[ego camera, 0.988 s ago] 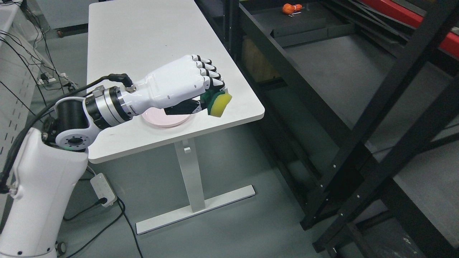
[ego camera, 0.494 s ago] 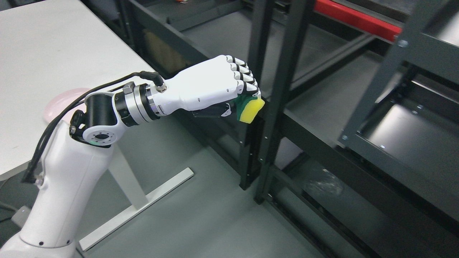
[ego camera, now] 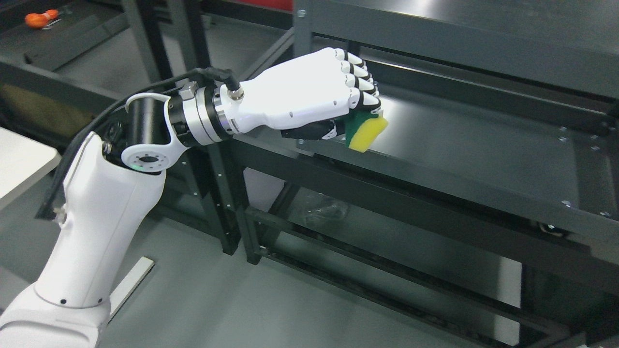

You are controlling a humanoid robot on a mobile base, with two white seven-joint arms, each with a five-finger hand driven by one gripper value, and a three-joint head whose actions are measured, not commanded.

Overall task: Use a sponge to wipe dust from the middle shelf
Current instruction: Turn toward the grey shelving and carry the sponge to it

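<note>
My left hand clenched round the sponge over the middle shelf, upright post at 11 o'clock, orange tool far at 10 o'clock

left hand: glossy plastic | sponge: porous foam | shelf: dark metal

- A workshop or robotics lab, not a home.
- Dark grey bolted steel shelving rack with bare, glossy metal shelves fills the view.
- Plain grey smooth floor beneath.
- Corner of a white tabletop at left.
- Small orange tool on a far shelf.
</note>
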